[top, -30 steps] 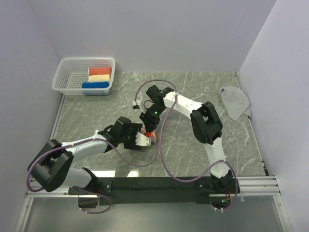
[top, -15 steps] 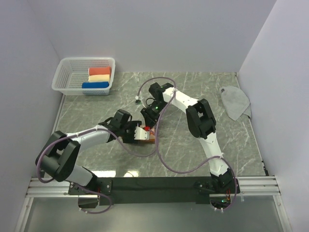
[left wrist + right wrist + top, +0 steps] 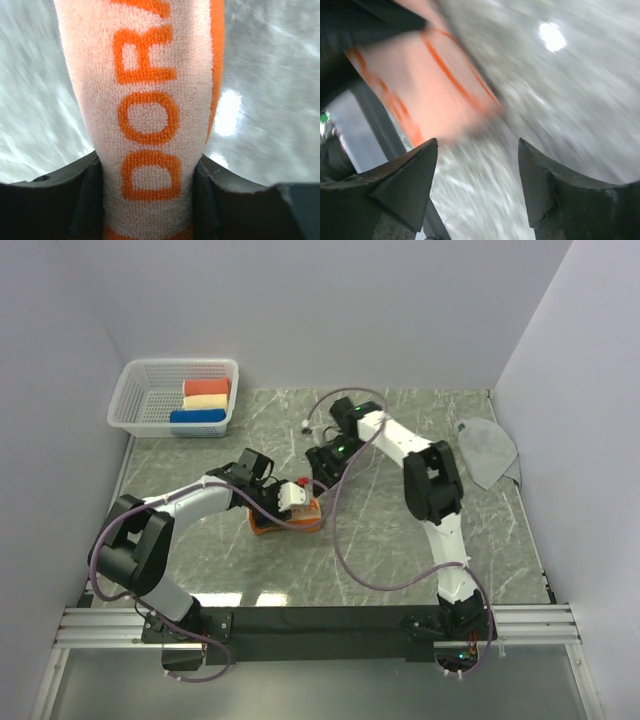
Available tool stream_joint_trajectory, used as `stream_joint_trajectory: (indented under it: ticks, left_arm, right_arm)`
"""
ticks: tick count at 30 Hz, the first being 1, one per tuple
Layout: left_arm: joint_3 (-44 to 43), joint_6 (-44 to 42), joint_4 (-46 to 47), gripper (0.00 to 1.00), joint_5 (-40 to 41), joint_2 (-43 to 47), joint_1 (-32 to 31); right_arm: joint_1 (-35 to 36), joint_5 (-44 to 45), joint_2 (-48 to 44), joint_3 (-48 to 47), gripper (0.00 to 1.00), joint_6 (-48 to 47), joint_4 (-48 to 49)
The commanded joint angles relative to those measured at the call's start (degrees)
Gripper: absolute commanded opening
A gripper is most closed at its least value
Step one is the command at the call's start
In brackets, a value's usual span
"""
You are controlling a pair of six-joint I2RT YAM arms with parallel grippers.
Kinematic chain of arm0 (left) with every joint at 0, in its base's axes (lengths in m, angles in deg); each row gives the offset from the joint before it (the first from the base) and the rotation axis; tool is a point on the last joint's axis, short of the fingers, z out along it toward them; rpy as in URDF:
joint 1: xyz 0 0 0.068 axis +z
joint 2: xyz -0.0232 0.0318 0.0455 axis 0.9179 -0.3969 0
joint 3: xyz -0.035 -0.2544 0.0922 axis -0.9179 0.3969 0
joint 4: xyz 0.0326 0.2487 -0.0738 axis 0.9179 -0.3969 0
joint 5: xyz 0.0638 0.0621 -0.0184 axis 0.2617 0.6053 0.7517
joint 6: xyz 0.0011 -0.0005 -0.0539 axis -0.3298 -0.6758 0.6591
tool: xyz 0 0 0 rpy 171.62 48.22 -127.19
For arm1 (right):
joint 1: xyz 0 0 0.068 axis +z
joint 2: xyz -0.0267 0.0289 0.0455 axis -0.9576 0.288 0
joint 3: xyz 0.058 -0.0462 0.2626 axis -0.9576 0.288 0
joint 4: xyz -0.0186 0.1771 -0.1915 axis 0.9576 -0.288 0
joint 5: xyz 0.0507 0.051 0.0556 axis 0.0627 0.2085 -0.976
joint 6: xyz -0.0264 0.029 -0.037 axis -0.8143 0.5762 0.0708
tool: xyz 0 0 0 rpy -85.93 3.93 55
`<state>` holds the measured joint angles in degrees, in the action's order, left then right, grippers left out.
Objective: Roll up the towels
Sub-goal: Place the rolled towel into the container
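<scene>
The orange towel lies as a compact bundle near the middle of the surface. In the left wrist view its pale band with the letters "DOR" runs straight away between the jaws of the left gripper, which are closed on it from both sides. It looks to me already rolled, or nearly so, and I judge this half of the task almost done; what remains for it is to set it down. The grey towel lies spread out at the far right edge, well apart from both arms and not yet rolled, so about half of the work is left. The right gripper hovers just beyond the bundle with its jaws wide and nothing between them. A white basket in the far left corner holds a red roll, a cream roll and a blue roll. Compared with one second ago, the left gripper has hardly moved and more of the bundle shows beneath it, while the right gripper has drawn back from the bundle toward the far wall.
</scene>
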<state>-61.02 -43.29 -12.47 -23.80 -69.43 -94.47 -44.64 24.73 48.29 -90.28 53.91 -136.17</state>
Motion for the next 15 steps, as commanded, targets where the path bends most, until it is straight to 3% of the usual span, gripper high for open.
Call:
stream_joint_trajectory:
  ticks: [1, 2, 3, 7, 11, 15]
  left_arm:
    - [-5.6, 12.9, -13.0, 0.01, -4.5, 0.0, 3.8]
    - [-7.5, 14.9, -14.6, 0.01, -5.6, -0.2, 6.4]
    - [-11.5, 18.7, -17.4, 0.01, -8.1, -0.8, 9.5]
    - [-23.0, 25.8, -21.9, 0.01, -12.9, -2.7, 16.5]
    - [-35.4, 28.5, -25.7, 0.01, -12.5, -5.2, 25.0]
    - [-51.7, 34.6, -24.4, 0.01, -13.1, -13.2, 33.8]
  right_arm:
    - [-8.2, 4.6, -10.8, 1.1, 0.73, 2.9, 1.6]
    - [-9.3, 4.1, -12.2, 1.7, 0.84, 3.1, 1.4]
    - [-11.6, 3.4, -14.9, 2.1, 0.88, 3.4, 1.0]
    - [-15.5, 2.9, -20.2, 5.4, 0.90, 3.5, 0.5]
    - [-17.7, 2.1, -23.8, 10.7, 0.91, 3.5, 0.5]
    - [-18.3, 1.5, -26.3, 14.0, 0.93, 3.8, 2.2]
